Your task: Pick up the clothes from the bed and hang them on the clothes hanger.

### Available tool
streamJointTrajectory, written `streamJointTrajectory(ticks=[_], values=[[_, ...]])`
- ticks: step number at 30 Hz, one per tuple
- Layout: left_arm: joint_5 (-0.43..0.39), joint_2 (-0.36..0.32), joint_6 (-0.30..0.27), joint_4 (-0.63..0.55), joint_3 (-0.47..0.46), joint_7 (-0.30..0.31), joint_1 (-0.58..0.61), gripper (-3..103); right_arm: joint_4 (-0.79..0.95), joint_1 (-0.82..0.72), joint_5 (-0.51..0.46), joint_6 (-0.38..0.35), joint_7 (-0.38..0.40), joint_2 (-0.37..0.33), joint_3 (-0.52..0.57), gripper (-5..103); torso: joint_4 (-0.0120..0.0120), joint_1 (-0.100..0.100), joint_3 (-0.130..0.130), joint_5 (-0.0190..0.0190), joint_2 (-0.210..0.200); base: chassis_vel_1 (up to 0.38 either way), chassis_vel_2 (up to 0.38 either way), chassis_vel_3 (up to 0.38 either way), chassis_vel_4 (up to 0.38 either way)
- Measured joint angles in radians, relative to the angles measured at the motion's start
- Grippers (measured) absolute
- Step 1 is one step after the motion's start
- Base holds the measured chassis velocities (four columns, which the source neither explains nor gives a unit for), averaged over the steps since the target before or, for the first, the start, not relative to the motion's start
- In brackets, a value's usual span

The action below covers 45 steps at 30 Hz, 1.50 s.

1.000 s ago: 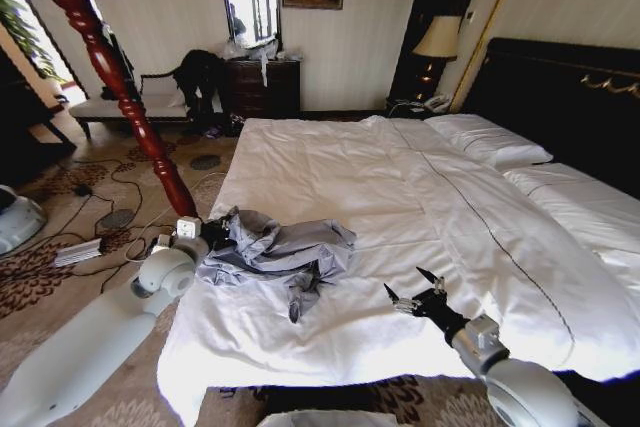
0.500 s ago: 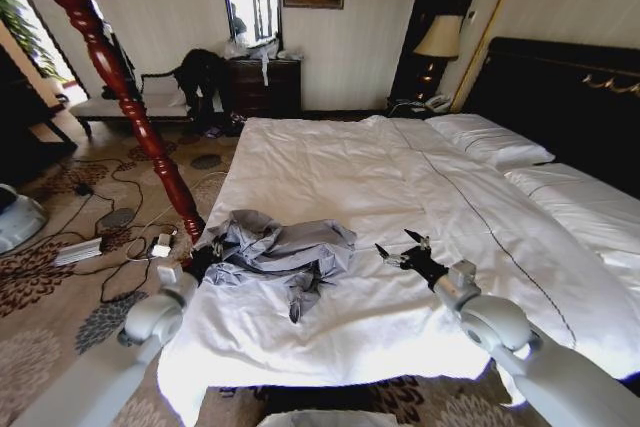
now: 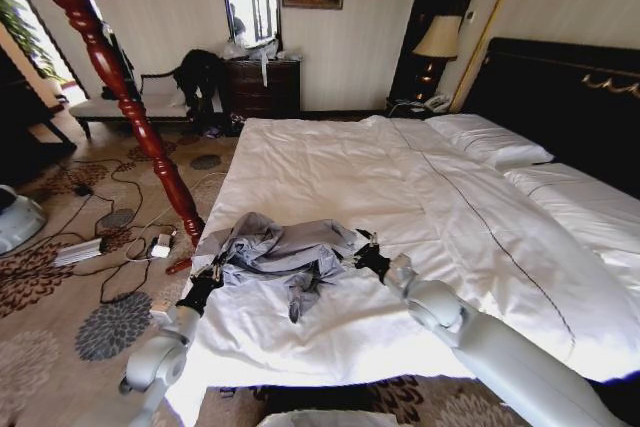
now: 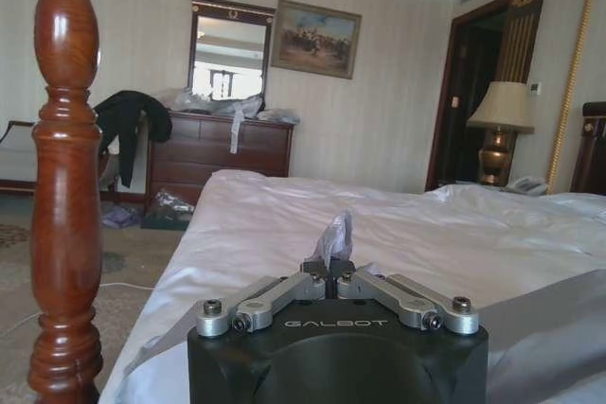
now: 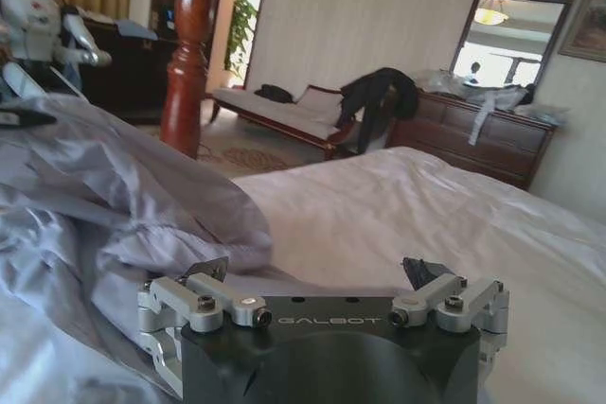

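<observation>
We find the shirt [image 3: 280,252] crumpled in a heap on the bed [image 3: 330,162], close to the near side edge and nearer the bed's left side than its middle. Its long axis runs roughly along the bed, parallel to the near side edge, with one dark-edged fold trailing toward that edge.

Both of our hands sit at opposite ends of that axis. The left hand [image 3: 205,282] is at the shirt's left end, near the bed's left edge. In the left wrist view its fingers [image 4: 327,283] are drawn together, and a small peak of grey fabric [image 4: 336,237] stands up right at their tips, so we judge it is pinched on a fold of the shirt. The right hand [image 3: 368,255] is at the shirt's right end, open around the edge of the cloth. In the right wrist view its fingers [image 5: 213,272] stand well apart, with a grey edge of the shirt between them and the bulk of it lying off to one side of the hand.

So the relation that matters is this: the shirt lies between our two hands, the left one seems already on it, and the right one is open around its right end. We judge the right hand needs to close on the cloth.

The turned red-brown wooden post [image 3: 115,82] rises from the floor off the bed's left edge, near the left arm. We cannot make out a hanger.
</observation>
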<state>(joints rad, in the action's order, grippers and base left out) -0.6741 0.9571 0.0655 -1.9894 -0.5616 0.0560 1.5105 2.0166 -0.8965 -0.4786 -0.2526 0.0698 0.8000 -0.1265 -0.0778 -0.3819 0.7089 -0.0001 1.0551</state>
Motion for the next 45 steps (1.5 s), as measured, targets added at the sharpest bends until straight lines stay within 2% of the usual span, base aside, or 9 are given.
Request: streamJointTrajectory(ticks=[8, 11, 15, 26, 31, 33, 35, 44, 45], values=[[-0.012, -0.001, -0.009, 0.011, -0.018, -0.011, 0.023, 0, 0.039, -0.048, 0.036, -0.021, 0.008, 0.03, -0.045, 100, -0.0007, 0.0, 0.0, -0.0001, 0.0, 0.0, 0.0, 0.0, 0.0], [-0.018, 0.005, -0.017, 0.004, -0.002, -0.012, 0.037, 0, 0.015, -0.026, 0.171, -0.024, -0.007, 0.049, -0.102, 100, 0.0, 0.0, 0.0, -0.0003, 0.0, 0.0, 0.0, 0.0, 0.0], [-0.011, 0.007, -0.021, -0.019, 0.014, -0.014, 0.045, 0, -0.04, 0.003, 0.241, -0.025, -0.016, 0.084, -0.144, 100, -0.0004, 0.0, 0.0, 0.0002, 0.0, 0.0, 0.0, 0.0, 0.0], [-0.013, 0.001, -0.019, -0.027, -0.027, -0.029, 0.087, 0, -0.168, 0.158, 0.224, -0.004, -0.022, 0.11, -0.236, 102, -0.0002, 0.0, 0.0, 0.0, 0.0, 0.0, 0.0, 0.0, 0.0], [-0.037, -0.008, -0.018, -0.025, -0.059, -0.035, 0.116, 0, -0.164, 0.21, 0.218, -0.001, -0.04, 0.075, -0.3, 84, -0.0003, 0.0, 0.0, 0.0, 0.0, 0.0, 0.0, 0.0, 0.0], [-0.038, -0.008, -0.017, -0.025, -0.063, -0.037, 0.119, 0, -0.161, 0.21, 0.224, 0.001, -0.043, 0.071, -0.304, 84, -0.0003, 0.0, 0.0, 0.0, 0.0, 0.0, 0.0, 0.0, 0.0], [-0.041, -0.004, -0.015, -0.024, -0.072, -0.042, 0.129, 0, -0.157, 0.216, 0.241, 0.004, -0.054, 0.056, -0.327, 70, -0.0002, 0.0, 0.0, 0.0, 0.0, 0.0, 0.0, 0.0, 0.0], [-0.042, 0.011, -0.012, -0.024, -0.074, -0.046, 0.139, 0, -0.17, 0.262, 0.258, -0.003, -0.08, 0.038, -0.384, 78, -0.0002, 0.0, 0.0, 0.0, 0.0, 0.0, 0.0, 0.0, 0.0], [-0.043, 0.011, -0.011, -0.024, -0.074, -0.046, 0.139, 0, -0.173, 0.268, 0.259, -0.006, -0.08, 0.037, -0.392, 73, -0.0001, 0.0, 0.0, 0.0001, 0.0, 0.0, 0.0, 0.0, 0.0]])
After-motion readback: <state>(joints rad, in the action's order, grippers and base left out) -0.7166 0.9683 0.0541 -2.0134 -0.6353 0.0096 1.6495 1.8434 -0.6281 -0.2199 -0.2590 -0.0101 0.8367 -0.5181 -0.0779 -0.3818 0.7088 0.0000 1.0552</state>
